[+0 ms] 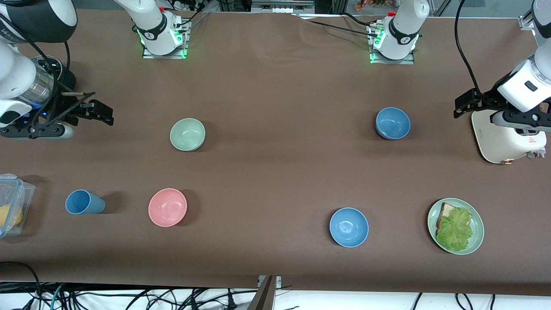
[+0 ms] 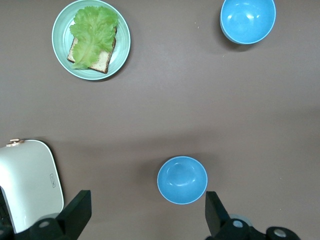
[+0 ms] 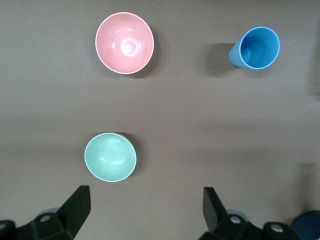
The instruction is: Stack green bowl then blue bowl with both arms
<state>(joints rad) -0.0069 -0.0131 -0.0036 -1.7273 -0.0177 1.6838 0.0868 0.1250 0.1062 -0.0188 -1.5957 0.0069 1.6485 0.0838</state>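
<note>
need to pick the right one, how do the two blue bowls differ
One blue bowl sits nearer the robot bases; the other blue bowl sits nearer the front camera. The first looks duller and greyer, the second brighter with a glossy glint. Both are small, round, upright, empty and alike in size.

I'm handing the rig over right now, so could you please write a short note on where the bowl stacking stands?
Left hand: open, empty, waiting up by the white appliance.
Right hand: open, empty, waiting at its own end of the table.
Green bowl: alone on the table, toward the right arm's end.
Blue bowl: alone, toward the left arm's end.
Done: nothing.
Left: move the green bowl, then stack the blue bowl.
</note>
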